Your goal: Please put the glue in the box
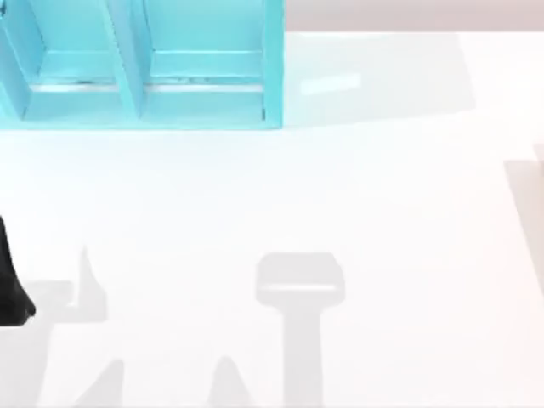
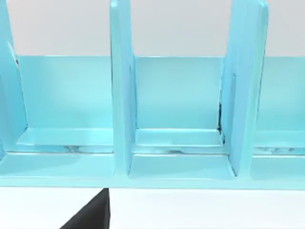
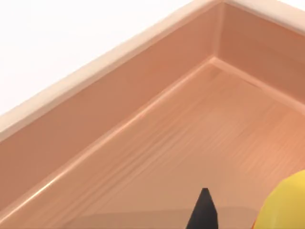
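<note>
R wrist cam looks into the wooden box (image 3: 143,143); glue (image 3: 286,205) sits low at the frame's edge, inside the box walls, beside a dark fingertip (image 3: 204,210) of the R gripper. Can't tell if it's gripped or let go. Judging: nearly done, release/retract left. L arm (image 1: 10,280) parked at 9 o'clock, facing teal shelf (image 2: 119,95); its fingers unclear.

A plain white table (image 1: 382,204) carries the scene. At its far left stands a light-blue rack (image 1: 153,76) of upright dividers, resting directly on the surface with its open compartments facing the near side. A shallow wooden box (image 3: 95,119) with pale rims also sits on the white surface.
</note>
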